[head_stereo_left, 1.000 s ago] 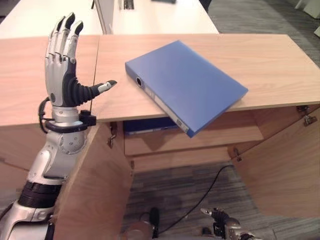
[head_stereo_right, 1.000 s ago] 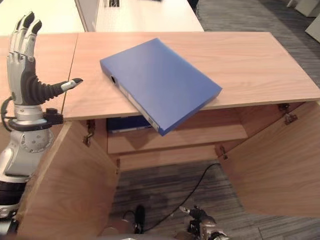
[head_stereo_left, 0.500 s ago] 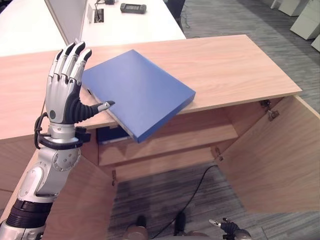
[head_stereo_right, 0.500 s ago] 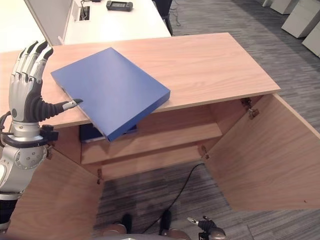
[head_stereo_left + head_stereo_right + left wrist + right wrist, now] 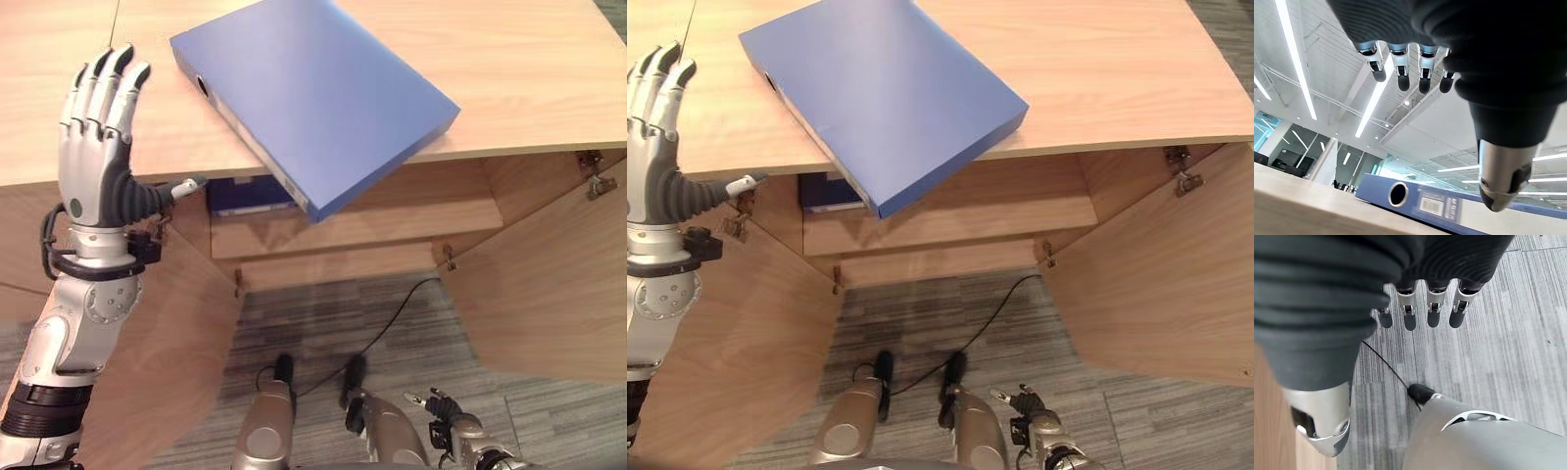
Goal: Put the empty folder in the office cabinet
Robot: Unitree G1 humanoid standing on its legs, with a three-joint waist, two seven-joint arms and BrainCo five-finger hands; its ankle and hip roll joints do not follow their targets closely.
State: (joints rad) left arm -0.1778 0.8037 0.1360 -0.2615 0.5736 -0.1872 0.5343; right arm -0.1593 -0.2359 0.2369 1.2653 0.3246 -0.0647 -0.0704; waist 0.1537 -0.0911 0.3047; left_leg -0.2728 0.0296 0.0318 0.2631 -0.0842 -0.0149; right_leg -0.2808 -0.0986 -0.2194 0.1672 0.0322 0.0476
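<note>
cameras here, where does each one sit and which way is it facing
Left eye view: on the head, looking down at the blue folder overhanging the cabinet; raised left hand.
Right eye view: beside it, same scene; right hand low.
Left wrist view: on the left wrist, facing up past straight fingers to the ceiling.
Right wrist view: facing down at the carpet.
Shared: folder spine in both eye views and the left wrist view.

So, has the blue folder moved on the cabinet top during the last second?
No. The folder lies as before on the cabinet top, with one corner past its front edge. The camera shifted, not the folder.
</note>
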